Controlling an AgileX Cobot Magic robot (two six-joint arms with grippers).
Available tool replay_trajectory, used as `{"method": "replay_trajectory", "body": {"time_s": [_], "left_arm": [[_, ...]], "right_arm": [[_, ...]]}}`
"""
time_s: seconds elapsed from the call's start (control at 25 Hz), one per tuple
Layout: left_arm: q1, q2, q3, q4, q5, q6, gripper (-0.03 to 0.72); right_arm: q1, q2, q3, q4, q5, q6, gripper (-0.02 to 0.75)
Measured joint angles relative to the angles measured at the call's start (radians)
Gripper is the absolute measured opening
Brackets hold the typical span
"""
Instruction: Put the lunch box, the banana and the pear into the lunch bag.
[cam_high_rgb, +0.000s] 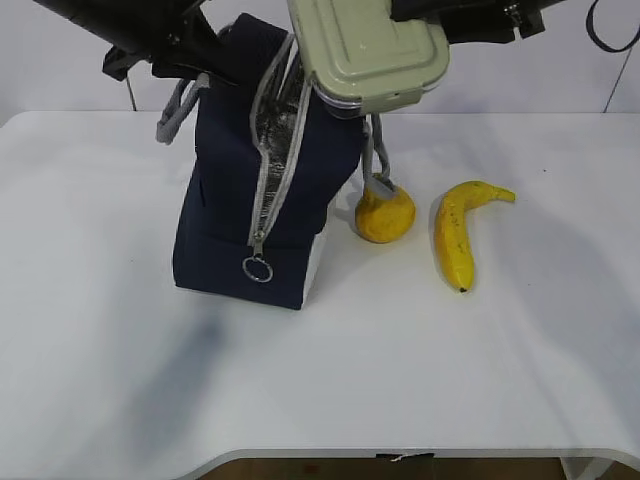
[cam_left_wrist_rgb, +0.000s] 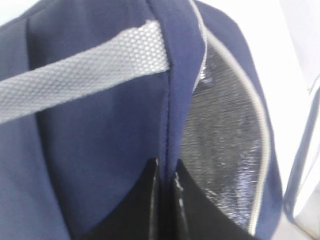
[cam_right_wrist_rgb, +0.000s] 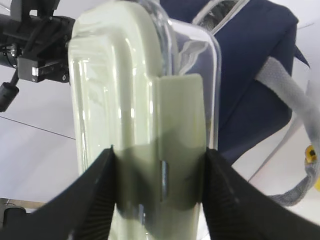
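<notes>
The navy lunch bag (cam_high_rgb: 235, 190) stands upright left of centre, its zipper undone and the silver lining (cam_left_wrist_rgb: 225, 130) showing. My left gripper (cam_left_wrist_rgb: 167, 175) is shut on the bag's navy top edge and holds the mouth apart; in the exterior view it (cam_high_rgb: 202, 62) comes in from the upper left. My right gripper (cam_right_wrist_rgb: 159, 185) is shut on the lunch box (cam_right_wrist_rgb: 135, 100), its fingers on the two sides. The sage-green lidded box (cam_high_rgb: 370, 50) hangs tilted just above the bag's opening. The pear (cam_high_rgb: 385, 215) and the banana (cam_high_rgb: 458, 232) lie on the table to the bag's right.
One grey handle (cam_high_rgb: 378, 160) hangs down the bag's right side onto the pear. The zipper's ring pull (cam_high_rgb: 257, 268) dangles at the bag's front. The white table (cam_high_rgb: 120, 330) ends near the bottom of the exterior view.
</notes>
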Motion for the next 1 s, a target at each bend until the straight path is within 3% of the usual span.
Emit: {"method": "replay_trajectory", "body": {"time_s": [0.28, 1.0], "left_arm": [[0.0, 0.0, 0.0, -0.03, 0.002, 0.02, -0.001], [0.0, 0.0, 0.0, -0.053, 0.015, 0.036, -0.001]], "right_arm": [[0.057, 0.016, 0.0, -0.008, -0.026, -0.002, 0.379], [0.064, 0.131, -0.001, -0.014, -0.123, -0.009, 0.379]]}}
